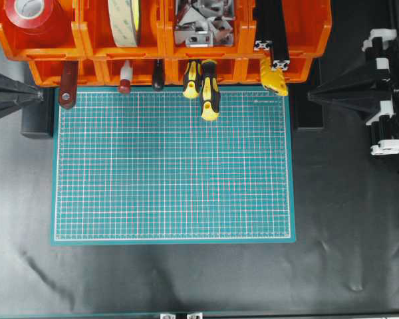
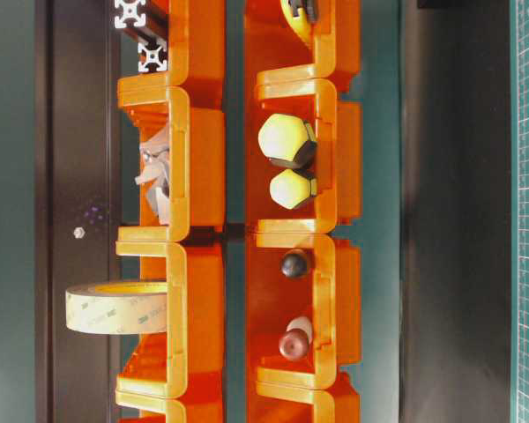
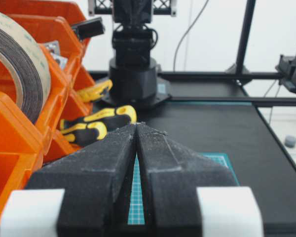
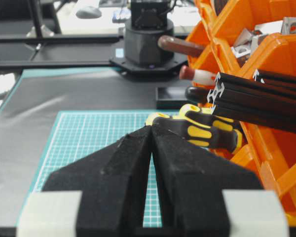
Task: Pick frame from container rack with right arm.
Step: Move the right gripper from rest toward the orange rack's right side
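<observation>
The frame (image 1: 271,33) lies in the upper-tier bin at the right end of the container rack (image 1: 86,50) in the overhead view, its silver cut ends poking past the open front, which leaves them easy to reach. A second bar seems to lie beside it, though the overlap makes that hard to judge. The right hand (image 4: 151,129) rests at the side of the desk, well apart from the frame, fingers pressed together and holding nothing. The left hand (image 3: 136,126) is likewise closed and empty, parked clear of the green mat (image 1: 173,166).
</observation>
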`<state>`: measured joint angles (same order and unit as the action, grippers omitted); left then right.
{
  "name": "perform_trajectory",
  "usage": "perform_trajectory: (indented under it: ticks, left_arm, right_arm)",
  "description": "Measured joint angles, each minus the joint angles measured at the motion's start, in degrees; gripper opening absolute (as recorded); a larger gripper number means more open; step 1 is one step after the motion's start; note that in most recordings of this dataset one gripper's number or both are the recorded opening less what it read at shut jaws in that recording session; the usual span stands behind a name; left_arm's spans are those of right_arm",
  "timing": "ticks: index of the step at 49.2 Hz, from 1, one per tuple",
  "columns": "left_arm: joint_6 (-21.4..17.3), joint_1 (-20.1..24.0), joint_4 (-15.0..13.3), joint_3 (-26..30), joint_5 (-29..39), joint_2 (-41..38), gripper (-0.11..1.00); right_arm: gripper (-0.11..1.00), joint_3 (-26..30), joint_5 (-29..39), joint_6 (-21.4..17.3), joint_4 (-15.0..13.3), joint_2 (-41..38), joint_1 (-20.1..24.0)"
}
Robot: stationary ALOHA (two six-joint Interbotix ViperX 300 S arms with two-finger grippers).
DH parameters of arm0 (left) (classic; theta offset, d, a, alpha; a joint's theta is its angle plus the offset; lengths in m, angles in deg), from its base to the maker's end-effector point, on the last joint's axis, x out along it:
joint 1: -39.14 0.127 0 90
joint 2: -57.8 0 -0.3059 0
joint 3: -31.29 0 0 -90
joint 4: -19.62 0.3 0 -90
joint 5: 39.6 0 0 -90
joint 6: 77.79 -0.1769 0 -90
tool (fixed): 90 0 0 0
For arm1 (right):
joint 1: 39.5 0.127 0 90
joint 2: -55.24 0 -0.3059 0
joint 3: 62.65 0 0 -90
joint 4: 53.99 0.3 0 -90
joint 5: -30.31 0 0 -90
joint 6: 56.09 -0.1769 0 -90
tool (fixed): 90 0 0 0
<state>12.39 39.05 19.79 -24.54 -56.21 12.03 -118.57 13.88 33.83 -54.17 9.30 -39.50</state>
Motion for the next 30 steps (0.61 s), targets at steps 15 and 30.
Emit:
perform_trajectory:
  ticks: [15,30]
  left_arm:
    - [2.29,-0.09,1.41,1.85,6.77,4.04,0.0]
    - [2.29,-0.18,1.49,3.52,14.15,7.56,0.0]
  right_arm:
    - [0.0,6.42,12.66,-3.6,0.35,-0.18,3.16]
    - [0.0,26.54,38.76,-3.96,-0.53,-7.21,8.79]
